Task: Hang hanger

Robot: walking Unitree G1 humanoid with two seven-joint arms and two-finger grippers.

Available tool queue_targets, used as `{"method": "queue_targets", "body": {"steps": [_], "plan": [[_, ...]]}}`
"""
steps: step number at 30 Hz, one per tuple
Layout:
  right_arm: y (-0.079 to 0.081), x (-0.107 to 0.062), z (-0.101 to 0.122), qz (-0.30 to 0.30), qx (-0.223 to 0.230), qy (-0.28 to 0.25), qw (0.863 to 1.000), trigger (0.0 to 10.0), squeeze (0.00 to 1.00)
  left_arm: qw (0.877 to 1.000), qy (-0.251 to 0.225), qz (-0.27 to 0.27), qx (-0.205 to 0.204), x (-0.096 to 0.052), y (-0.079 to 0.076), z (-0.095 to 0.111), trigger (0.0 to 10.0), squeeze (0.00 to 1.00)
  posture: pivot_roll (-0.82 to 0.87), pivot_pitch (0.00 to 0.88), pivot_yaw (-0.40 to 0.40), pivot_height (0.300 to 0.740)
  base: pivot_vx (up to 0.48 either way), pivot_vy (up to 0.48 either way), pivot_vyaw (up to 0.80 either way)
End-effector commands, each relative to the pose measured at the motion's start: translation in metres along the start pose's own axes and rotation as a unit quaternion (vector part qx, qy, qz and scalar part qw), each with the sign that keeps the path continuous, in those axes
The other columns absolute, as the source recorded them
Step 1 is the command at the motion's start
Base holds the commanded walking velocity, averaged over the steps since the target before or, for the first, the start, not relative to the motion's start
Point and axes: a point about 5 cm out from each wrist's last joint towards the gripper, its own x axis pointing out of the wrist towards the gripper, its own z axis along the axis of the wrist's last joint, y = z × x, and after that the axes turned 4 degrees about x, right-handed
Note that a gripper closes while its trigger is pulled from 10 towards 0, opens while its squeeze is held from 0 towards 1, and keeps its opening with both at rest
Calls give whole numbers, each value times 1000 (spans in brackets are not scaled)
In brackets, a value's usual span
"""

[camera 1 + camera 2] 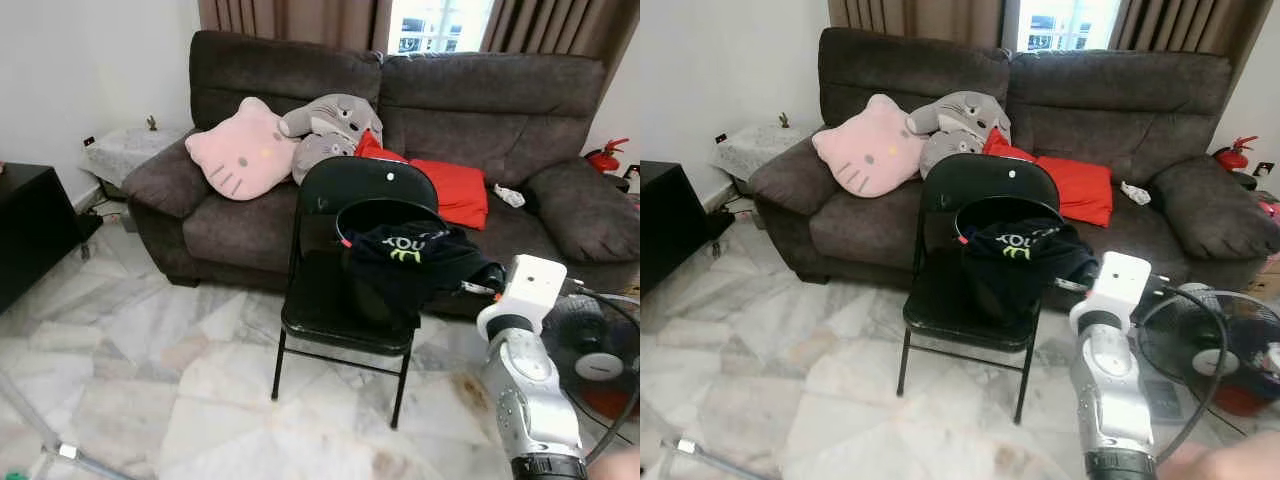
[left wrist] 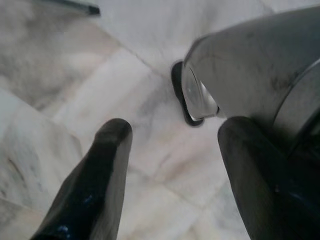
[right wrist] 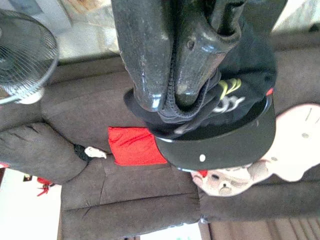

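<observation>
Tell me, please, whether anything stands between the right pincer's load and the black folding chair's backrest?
A black bucket on the chair's seat does. The right pincer is shut on the dark garment, which drapes over the bucket's rim; it is held just in front of the black folding chair, over its seat, with its backrest behind.

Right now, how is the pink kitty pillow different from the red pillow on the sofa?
The pink kitty pillow is head-shaped with ears and a face; the red pillow is plain and roughly square. The pink kitty pillow leans up against the sofa back; the red pillow lies flatter on the seat. Both sit on the sofa.
</observation>
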Motion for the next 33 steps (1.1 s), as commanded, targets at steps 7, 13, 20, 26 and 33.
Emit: {"method": "queue_targets", "body": {"steps": [7, 13, 20, 26, 33], "plan": [[10, 0, 7, 24, -8, -18, 1000, 10000, 0, 1000, 5, -3, -7, -1, 0, -4, 10000, 0, -28, 0, -45, 740, -289, 0, 0], [25, -3, 4, 98, -54, -18, 994, 10000, 0, 1000, 5, -3, -8, -1, 0, -4, 10000, 0, -30, 0, -45, 740, 0, 0, 0], [32, -5, -1, 138, -86, -16, 987, 10000, 0, 1000, 5, -3, -10, -1, 0, -4, 10000, 0, -28, 0, -46, 740, 0, 0, 479], [35, -8, -18, 209, -226, 2, 951, 10000, 0, 1000, 5, -3, -11, -1, 0, -4, 10000, 0, -26, 0, -47, 740, 0, 0, 800], [17, -3, -41, 219, -322, 36, 920, 10000, 0, 1000, 5, -2, -11, -1, 0, -4, 10000, 0, -20, 0, -48, 740, 0, 0, 800]]}}
